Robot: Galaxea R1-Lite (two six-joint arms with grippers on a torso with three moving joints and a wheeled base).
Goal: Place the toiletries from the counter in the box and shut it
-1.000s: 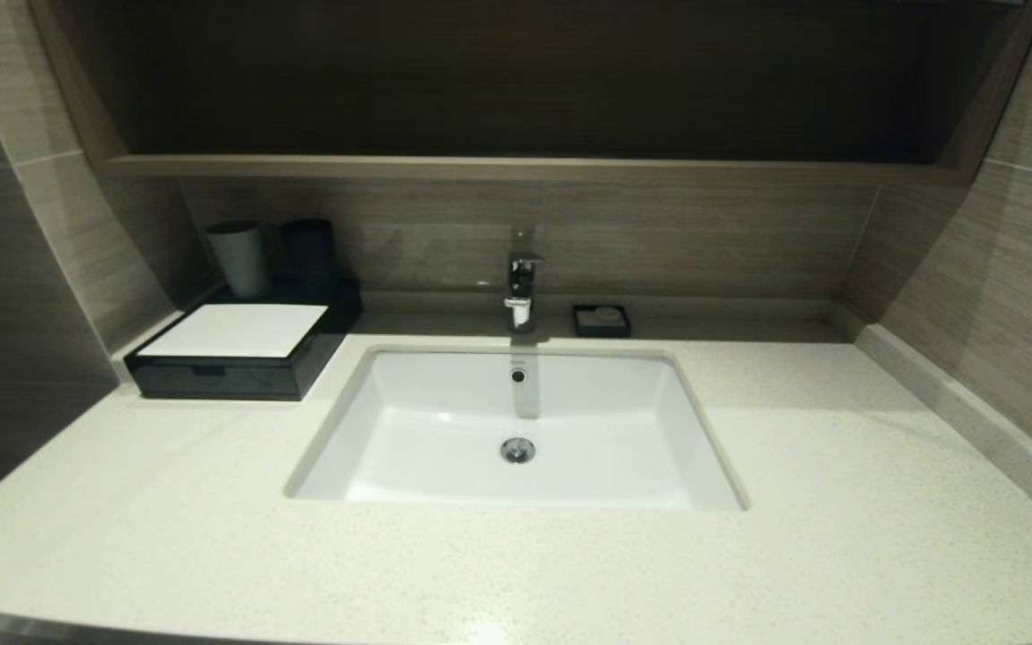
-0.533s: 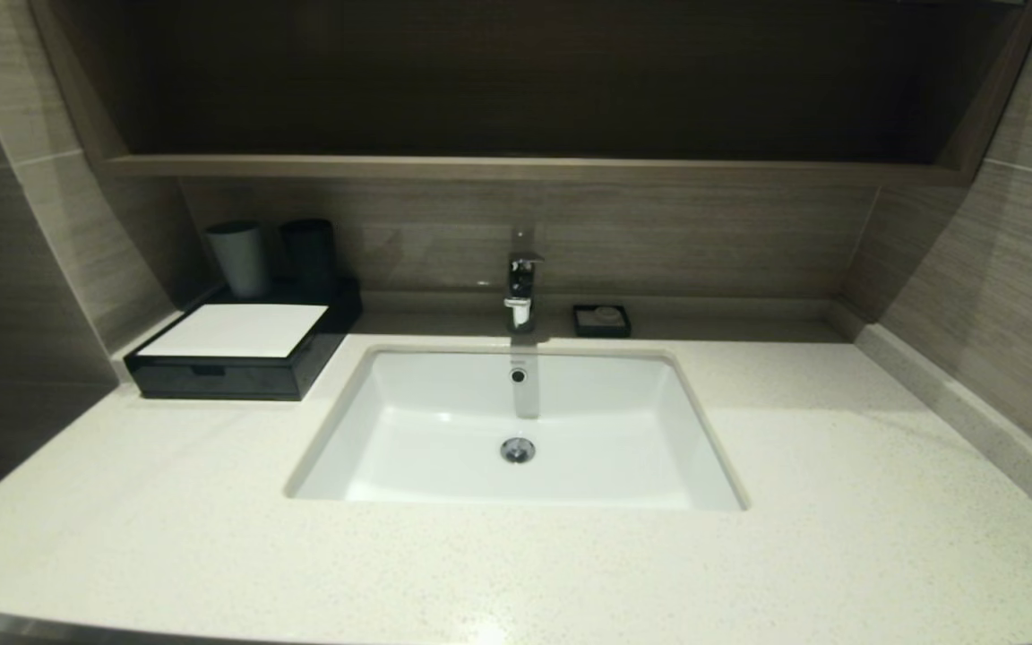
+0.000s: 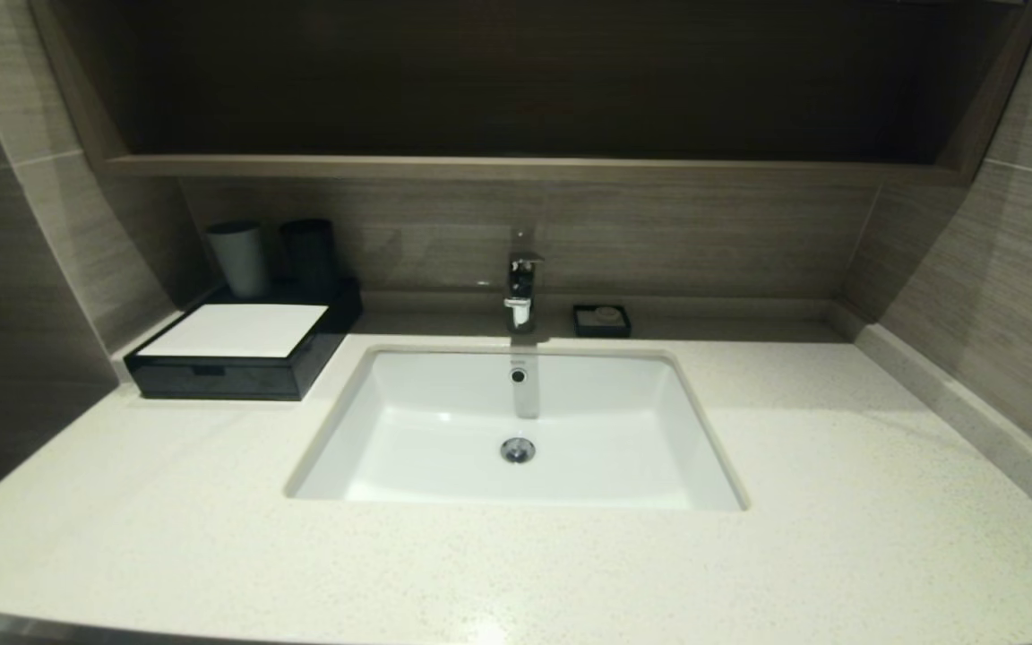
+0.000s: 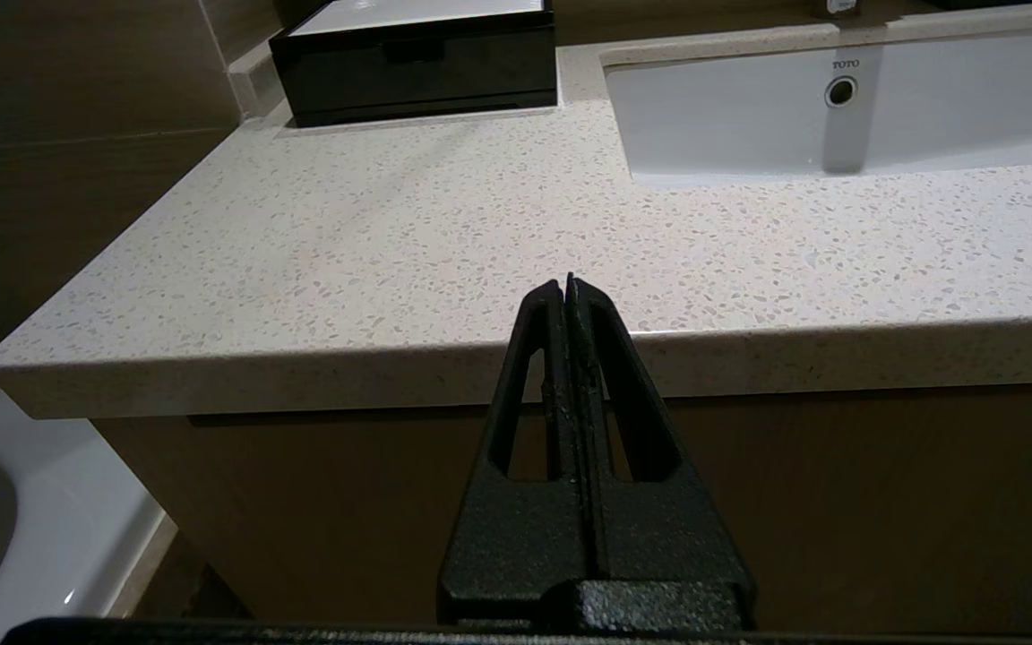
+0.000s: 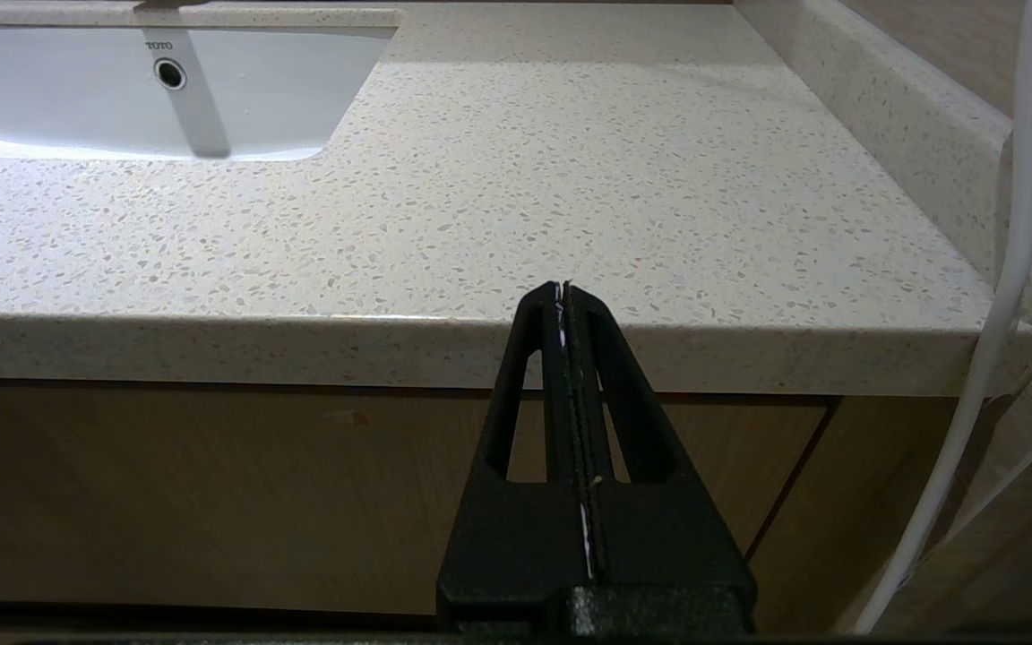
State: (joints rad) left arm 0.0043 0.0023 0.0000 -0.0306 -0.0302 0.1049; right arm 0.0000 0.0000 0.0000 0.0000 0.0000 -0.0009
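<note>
The left pincer [image 4: 570, 285], black with its two fingers pressed flat together and nothing between them, hangs low in front of the edge of the pale speckled stone desk [image 4: 373, 233], below the level of its top; the right pincer [image 5: 563, 288] sits the same way before the desk's other end, fingers nearly shut, most likely on a thin white thing (neither arm shows in the head view). Out from the left pincer, at about eleven o'clock across the bare desk top, stands the low glossy black rectangular box [image 3: 238, 354] with a flat white top panel, its notched front drawer pushed in flush. Behind it, at twelve o'clock from the box, stand a grey cup [image 3: 239, 258] and a black cup [image 3: 309, 255]. The white rectangular sink [image 3: 516, 430] lies at three o'clock from the box, with a chrome tap [image 3: 520, 288] behind it and a tiny black square soap dish [image 3: 601, 320] just beside the tap. The long brown wood-grain ledge [image 3: 516, 167] spans the wall above; no white packets show on it or anywhere on the desk.
</note>
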